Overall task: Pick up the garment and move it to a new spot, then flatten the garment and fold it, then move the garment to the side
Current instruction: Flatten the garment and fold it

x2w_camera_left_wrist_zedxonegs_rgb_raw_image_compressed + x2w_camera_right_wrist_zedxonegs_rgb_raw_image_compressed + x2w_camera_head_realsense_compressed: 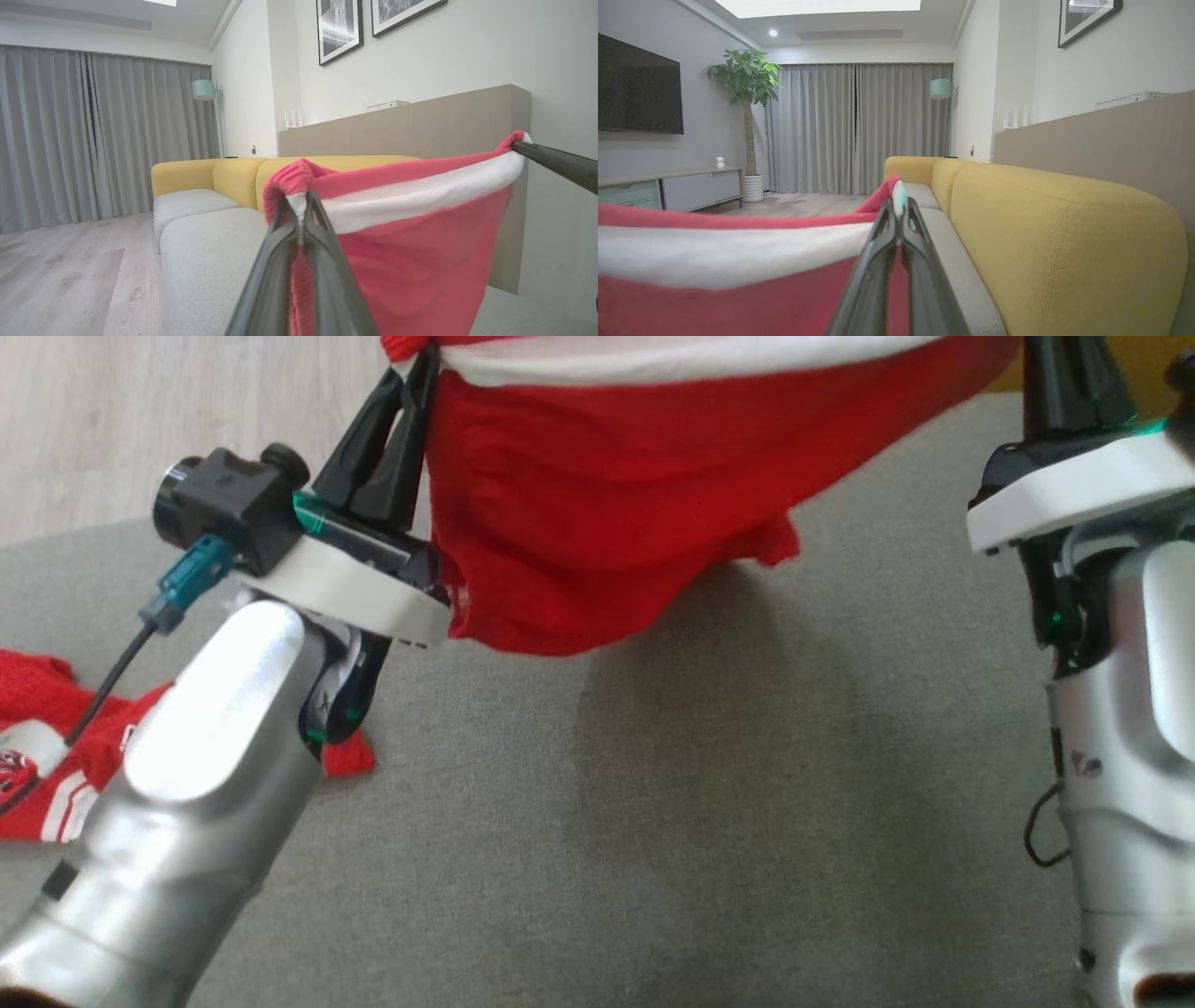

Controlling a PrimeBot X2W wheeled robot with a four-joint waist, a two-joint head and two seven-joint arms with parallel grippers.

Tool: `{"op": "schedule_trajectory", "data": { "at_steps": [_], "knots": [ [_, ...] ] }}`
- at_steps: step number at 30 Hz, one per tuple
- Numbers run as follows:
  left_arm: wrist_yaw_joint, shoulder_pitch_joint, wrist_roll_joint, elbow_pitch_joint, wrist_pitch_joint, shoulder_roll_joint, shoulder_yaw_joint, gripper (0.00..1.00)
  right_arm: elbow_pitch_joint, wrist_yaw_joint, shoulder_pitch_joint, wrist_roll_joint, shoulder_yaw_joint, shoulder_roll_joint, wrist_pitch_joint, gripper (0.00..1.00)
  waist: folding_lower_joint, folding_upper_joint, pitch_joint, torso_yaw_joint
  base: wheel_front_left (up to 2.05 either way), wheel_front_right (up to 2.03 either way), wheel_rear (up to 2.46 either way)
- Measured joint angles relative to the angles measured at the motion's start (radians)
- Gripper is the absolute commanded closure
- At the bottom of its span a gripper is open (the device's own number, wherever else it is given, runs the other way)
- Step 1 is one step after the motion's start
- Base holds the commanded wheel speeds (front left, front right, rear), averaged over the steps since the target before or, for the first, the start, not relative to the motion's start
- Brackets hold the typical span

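left forearm [187, 784]: I am seeing it rising silver from the near left corner.
seat [747, 803]: the grey cushion is spreading under both arms.
cloth [37, 700]: a second red-and-white piece is lying on the seat at the near left, partly behind the forearm.
left gripper [422, 373]: its fingers are pressing together, pinching the garment's upper left corner at the white band.
right gripper [899, 207]: it is pinching the upper right corner the same way, fingers squeezed onto the band.
garment [597, 523]: red with a white band along the top, it is hanging stretched between the two grippers above the seat and sagging in the middle. I am not able to tell whether its lower edge is touching the seat.
backrest [1064, 233]: the yellow cushion is running along the far right of the seat.
floor [140, 411]: pale wood is showing at the far left.
curtains [70, 140]: grey ones are hanging farthest off, across the room.
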Motion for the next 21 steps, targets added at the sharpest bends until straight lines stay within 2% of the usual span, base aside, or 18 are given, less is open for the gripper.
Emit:
{"op": "schedule_trajectory", "data": {
  "at_steps": [4,11,16,21],
  "knots": [
    [0.021,0.06,-0.001,-0.081,0.031,0.027,-0.011,1.0,-0.061,0.0,0.056,0.009,0.022,-0.018,0.04,1.0,0.0,0.0,-0.026,0.001,0.0,0.0,0.0],
    [0.119,0.233,-0.006,-0.313,0.105,0.115,-0.016,1.0,-0.258,0.0,0.23,0.025,-0.015,-0.031,0.173,1.0,0.0,0.0,-0.064,0.001,0.0,0.0,0.0],
    [0.195,0.3,-0.01,-0.503,0.177,0.174,-0.011,1.0,-0.429,0.0,0.321,0.016,-0.081,-0.001,0.302,1.0,0.0,0.0,-0.069,-0.007,0.0,0.0,0.0],
    [0.221,0.3,-0.01,-0.574,0.231,0.202,0.0,1.0,-0.495,0.0,0.347,-0.005,-0.101,0.019,0.386,1.0,0.0,0.0,-0.053,-0.013,0.0,0.0,0.0]
  ]
}}
